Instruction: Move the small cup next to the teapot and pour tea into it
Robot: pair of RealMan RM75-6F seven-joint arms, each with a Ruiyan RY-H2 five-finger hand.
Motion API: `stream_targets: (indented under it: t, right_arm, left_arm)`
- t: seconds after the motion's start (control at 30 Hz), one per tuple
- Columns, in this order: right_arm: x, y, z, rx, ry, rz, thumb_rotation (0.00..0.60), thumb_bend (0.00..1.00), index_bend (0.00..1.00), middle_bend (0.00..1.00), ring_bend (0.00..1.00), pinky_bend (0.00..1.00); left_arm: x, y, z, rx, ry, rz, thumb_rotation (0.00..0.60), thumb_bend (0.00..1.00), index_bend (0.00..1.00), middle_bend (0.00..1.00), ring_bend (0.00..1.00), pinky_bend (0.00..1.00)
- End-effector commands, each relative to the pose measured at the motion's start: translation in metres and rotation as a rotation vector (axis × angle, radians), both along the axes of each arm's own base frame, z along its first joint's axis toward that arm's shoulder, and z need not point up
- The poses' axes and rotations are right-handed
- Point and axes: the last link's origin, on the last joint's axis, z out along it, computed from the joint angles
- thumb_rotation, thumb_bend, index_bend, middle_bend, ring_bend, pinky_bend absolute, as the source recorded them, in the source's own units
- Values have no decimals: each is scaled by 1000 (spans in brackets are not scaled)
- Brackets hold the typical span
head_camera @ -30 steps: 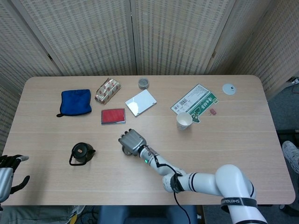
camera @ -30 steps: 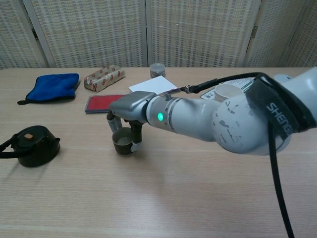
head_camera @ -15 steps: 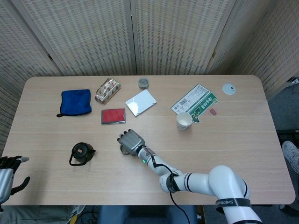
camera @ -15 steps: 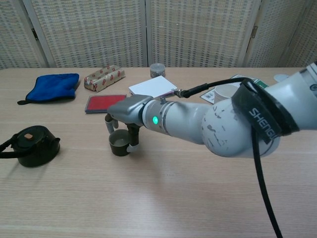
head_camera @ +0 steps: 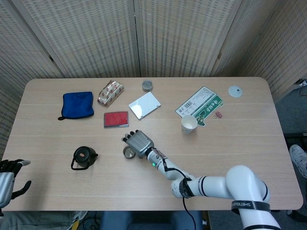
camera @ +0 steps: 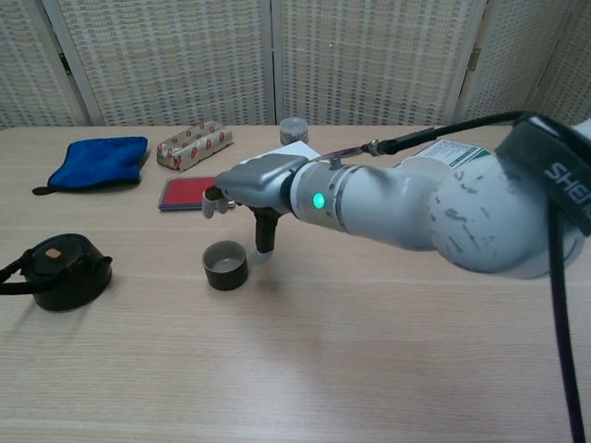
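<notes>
From the head view, the small dark round cup (head_camera: pixel 128 152) stands near the table's front-left, apart from the squat black teapot (head_camera: pixel 84 156), with the right hand (head_camera: pixel 139 143) above it, released. In the chest view, that hand (camera: pixel 251 192) hovers clear, fingers apart. The left hand (head_camera: pixel 10 173), by the front-left corner, grasps nothing. Placing looks done; next, gripping the teapot's handle to pour.

Left robot hand (head_camera: pixel 9 173) cut by frame edge.

Right robot hand (head_camera: pixel 139 142) hovers beside small cup (head_camera: pixel 128 153).
</notes>
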Motion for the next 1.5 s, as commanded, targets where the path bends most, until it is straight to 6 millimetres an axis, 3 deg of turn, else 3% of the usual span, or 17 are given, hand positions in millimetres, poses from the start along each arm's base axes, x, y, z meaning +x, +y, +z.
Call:
stream_targets:
  t: [0.03,0.37,0.77,1.13,1.5]
  right_arm:
    - [-23,4,38,-74,-20,-4,600,191,203,213,182,307]
    - [-94,32,126,-267,-45,-59,600,200,270,268,184,307]
    - [-195,89,215,-522,-112,-232,600,200,298,287,184,307]
    - [-265,139,257,-680,-147,-383,600,200,297,288,185,307]
    - [-280,150,280,-780,-180,-407,600,200,298,288,185,307]
  left_arm:
    - [1,4,-3,-9,-4,-13,600,282,289,256,237,128]
    - [3,16,-5,-14,-22,-62,600,281,289,256,237,128]
    - [11,31,-13,-34,-43,-110,600,282,288,256,237,128]
    - [25,43,-26,-59,-55,-162,600,282,288,256,237,128]
    - [48,58,-52,-155,-92,-243,600,282,263,256,237,128]
